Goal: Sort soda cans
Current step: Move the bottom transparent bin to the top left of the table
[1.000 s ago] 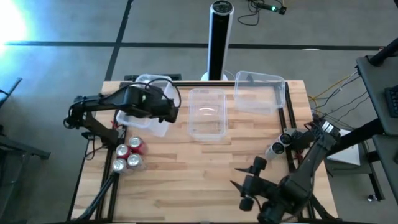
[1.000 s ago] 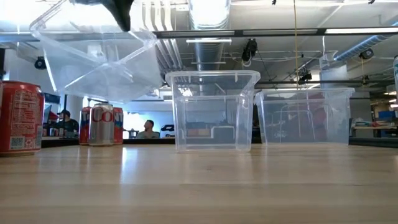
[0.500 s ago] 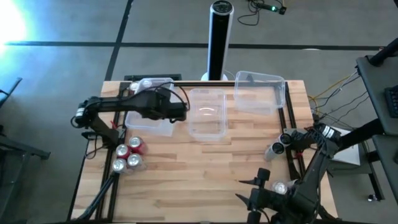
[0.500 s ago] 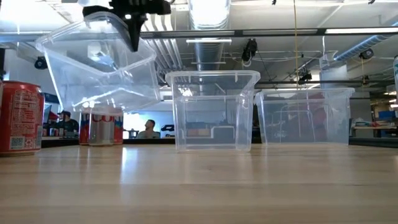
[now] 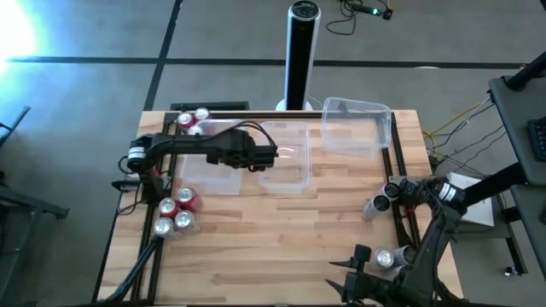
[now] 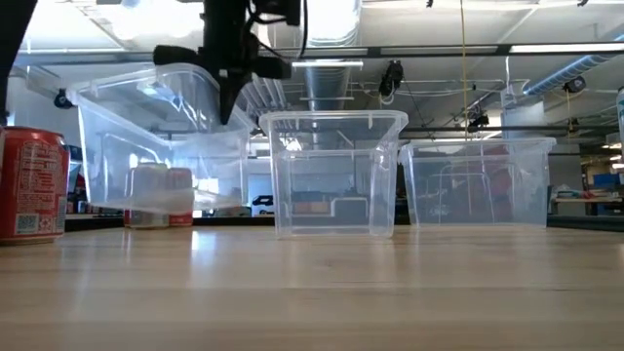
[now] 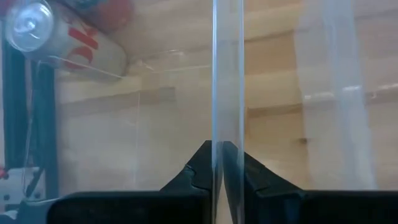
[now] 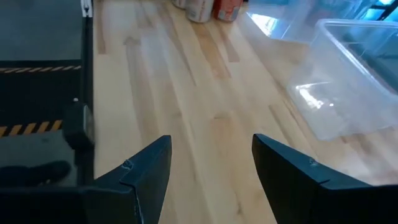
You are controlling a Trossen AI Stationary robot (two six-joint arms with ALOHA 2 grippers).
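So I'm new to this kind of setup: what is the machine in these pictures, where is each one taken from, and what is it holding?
It is a robot with two dark arms at a wooden table. One picture looks straight down, one looks level across the tabletop, and two come from cameras on the wrists. The left claw is shut on the wall of a clear tub, beside two more tubs. The right claw is open, empty, at the table's near edge. Soda cans stand in groups: four by the left edge, two at the back-left corner, and several near the right arm.
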